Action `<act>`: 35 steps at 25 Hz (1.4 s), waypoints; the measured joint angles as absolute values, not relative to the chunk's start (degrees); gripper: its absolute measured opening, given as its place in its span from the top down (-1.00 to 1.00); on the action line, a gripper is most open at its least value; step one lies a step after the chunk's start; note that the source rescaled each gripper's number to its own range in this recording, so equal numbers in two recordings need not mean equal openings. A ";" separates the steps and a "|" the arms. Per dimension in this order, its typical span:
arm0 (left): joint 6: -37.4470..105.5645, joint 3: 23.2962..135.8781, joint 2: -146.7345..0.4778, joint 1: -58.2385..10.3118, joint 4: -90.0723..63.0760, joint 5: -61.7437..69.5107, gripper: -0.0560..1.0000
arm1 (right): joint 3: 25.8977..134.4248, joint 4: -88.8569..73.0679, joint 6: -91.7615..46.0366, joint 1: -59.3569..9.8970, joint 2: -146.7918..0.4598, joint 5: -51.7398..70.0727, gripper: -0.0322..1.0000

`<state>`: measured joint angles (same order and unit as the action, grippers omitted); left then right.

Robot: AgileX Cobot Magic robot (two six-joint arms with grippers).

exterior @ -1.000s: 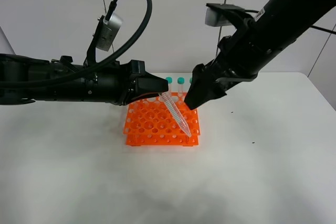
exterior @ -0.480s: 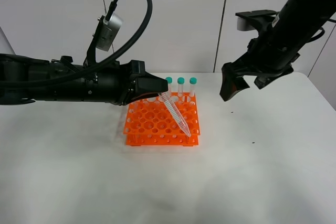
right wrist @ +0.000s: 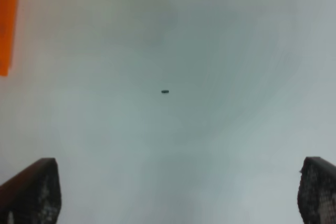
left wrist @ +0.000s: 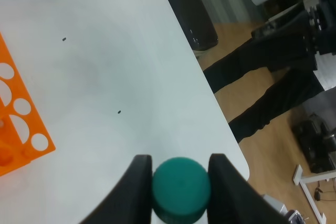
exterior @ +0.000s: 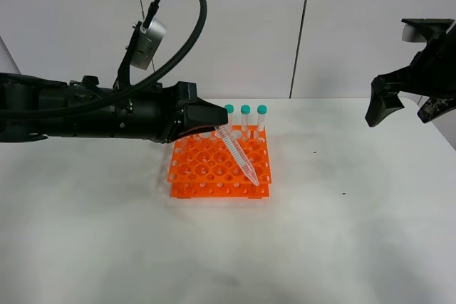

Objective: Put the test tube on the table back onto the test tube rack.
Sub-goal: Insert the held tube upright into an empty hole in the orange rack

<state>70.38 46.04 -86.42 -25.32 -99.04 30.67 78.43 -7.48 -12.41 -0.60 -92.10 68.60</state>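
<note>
Here, left fingers (left wrist: 137,187) clamp the capped tube (exterior: 239,153) slanting over the rack (exterior: 206,170), tip at its near right corner, right fingers (right wrist: 31,192) spread wide and empty; pushed down at that lean, it could jam or shove the rack.

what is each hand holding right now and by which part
The left hand grips the test tube by its teal cap, with the tip slanting down to the test tube rack. The right hand is open and holds nothing.
</note>
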 joint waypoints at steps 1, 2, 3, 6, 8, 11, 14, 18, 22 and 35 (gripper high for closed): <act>70.38 46.04 -86.42 -25.32 -99.04 30.67 0.89 | 78.43 -7.66 -12.41 -0.60 -92.10 69.00 -1.00; 70.38 46.04 -86.42 -25.32 -99.04 30.67 0.89 | 78.43 -7.73 -12.41 -0.69 -92.10 69.06 -1.00; 70.38 46.04 -86.42 -25.32 -99.04 30.62 0.89 | 78.43 -7.73 -12.41 -1.05 -92.10 69.26 -1.00; 70.38 46.04 -86.42 -25.32 -98.98 30.62 0.89 | 78.43 -7.68 -12.41 -2.82 -91.97 69.56 -1.00; 70.38 46.04 -86.42 -25.32 -98.98 30.62 0.89 | 78.43 -7.55 -12.41 -4.23 -91.87 69.84 -1.00; 70.38 46.04 -86.42 -25.32 -98.98 30.62 0.89 | 78.43 -6.57 -11.19 -4.60 -91.46 69.84 -1.00; 70.38 46.04 -86.42 -25.32 -98.98 30.62 0.89 | 78.43 -5.38 -10.50 -4.03 -91.41 69.89 -1.00; 70.38 46.04 -86.42 -25.32 -98.98 30.62 0.89 | 78.43 -5.25 -9.28 -3.94 -91.31 69.89 -1.00; 70.38 46.04 -86.42 -25.32 -98.98 30.61 0.89 | 74.09 -5.25 -8.04 -3.94 -87.29 69.70 -1.00; 70.38 46.04 -86.42 -25.32 -98.98 30.61 0.89 | 36.87 -5.25 -5.39 -3.94 -43.34 64.41 -1.00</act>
<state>70.38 46.04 -86.42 -25.32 -98.98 30.61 36.87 -5.25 -5.39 -3.94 -43.34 64.41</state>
